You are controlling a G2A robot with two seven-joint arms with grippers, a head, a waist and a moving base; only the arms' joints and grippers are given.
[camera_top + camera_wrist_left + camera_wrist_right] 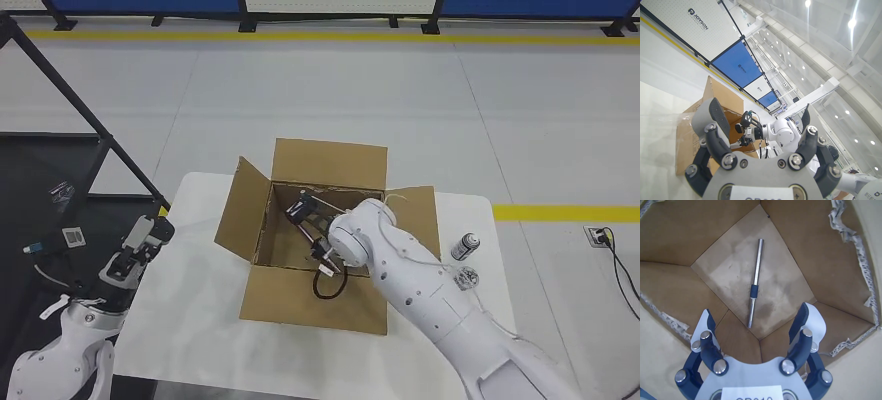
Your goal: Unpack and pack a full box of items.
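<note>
We see our right gripper (755,308) inside the cardboard box (312,298), fingers (803,313) spread over a metal rod (757,262). Our left gripper (761,104) is spread wide too.

My right gripper (755,308): pads dark navy, finger backs white, base plate silver w/ shiny bolts. My left gripper (760,103): pads black w/ fine ribbed pattern, shells grey, plate silver. Box (677,237): brown cardboard; floor inside paler tan w/ darker grey smudges (torn rims show pale corrugation). Rod (756,275): polished silver, one black band. Table (200,330): plain white. Floor stripe (560,212): yellow on light grey.
</note>
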